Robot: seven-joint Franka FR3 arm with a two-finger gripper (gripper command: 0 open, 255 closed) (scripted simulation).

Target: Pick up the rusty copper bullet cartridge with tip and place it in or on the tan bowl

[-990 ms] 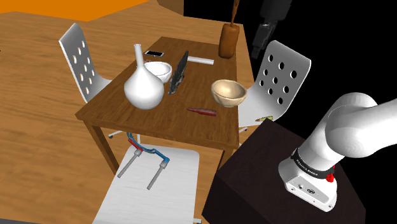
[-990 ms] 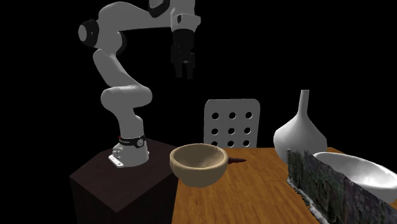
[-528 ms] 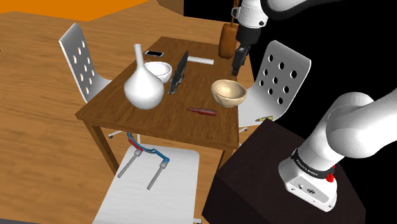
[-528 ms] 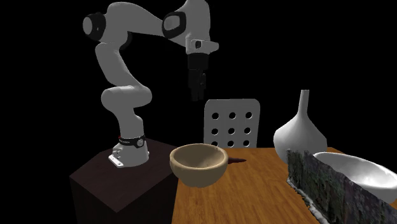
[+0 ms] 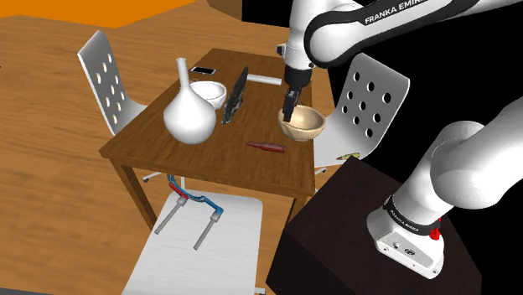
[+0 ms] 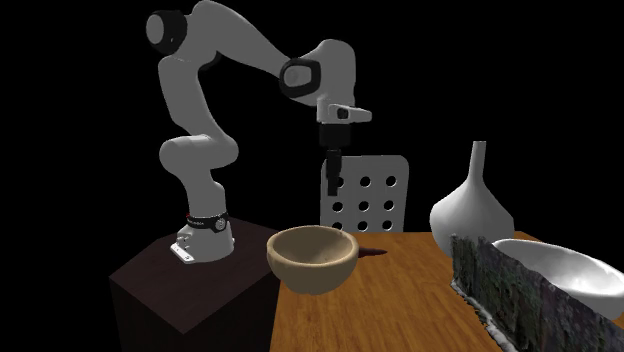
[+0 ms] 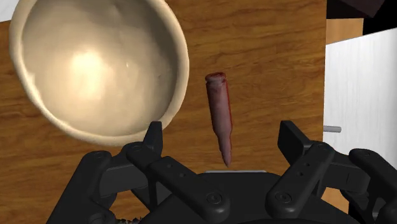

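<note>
The rusty reddish cartridge (image 5: 265,147) lies flat on the wooden table (image 5: 168,147), near the front edge. It also shows as a dark red tip (image 6: 369,254) behind the bowl. The tan bowl (image 5: 302,123) stands upright and empty just beyond it. My black gripper (image 5: 289,106) hangs well above the table, over the bowl's near rim, pointing down. In the wrist view the cartridge (image 7: 219,118) lies on the table far below, between my open fingers (image 7: 153,136), beside the bowl (image 7: 95,63). Nothing is held. The gripper (image 6: 333,188) hangs in front of the chair back.
A tall white vase (image 5: 188,113), a white bowl (image 5: 209,92), a dark upright slab (image 5: 236,94), a phone (image 5: 202,70) and a brown jar (image 5: 300,54) share the table. White perforated chairs (image 5: 370,96) stand at both ends. The dark stand (image 5: 352,226) is at lower right.
The arm has swung down and toward the shoulder view's left, from high over the black area to above the tan bowl. The fingers stay open; the cartridge and bowl have not moved.
</note>
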